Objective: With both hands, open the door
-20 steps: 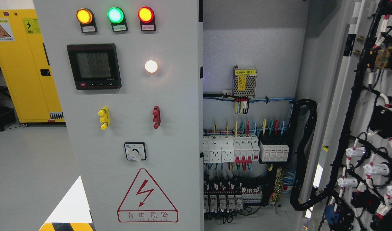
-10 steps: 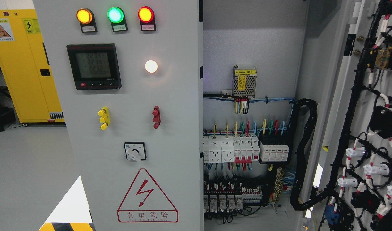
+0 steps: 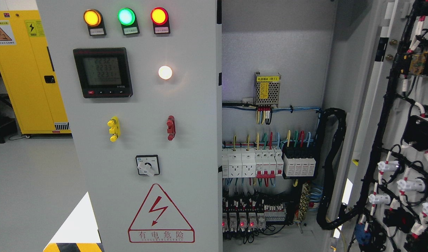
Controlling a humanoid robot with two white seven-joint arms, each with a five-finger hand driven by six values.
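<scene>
A: Where are the robot's hands?

B: Neither shows, so their state cannot be told. The right door (image 3: 399, 133) hangs open at the right edge, wiring on its inner face; the left door (image 3: 144, 133) stands left of the middle, shut.

A: How would it handle?

B: Probably stiff, heavy sheet metal; grip its right edge. Behind, breakers (image 3: 266, 164), then grey floor (image 3: 32, 189) and a yellow cabinet (image 3: 28, 70) upper left.

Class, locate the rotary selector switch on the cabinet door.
Head view: the rotary selector switch sits low on the left door, above the red warning triangle.
</scene>
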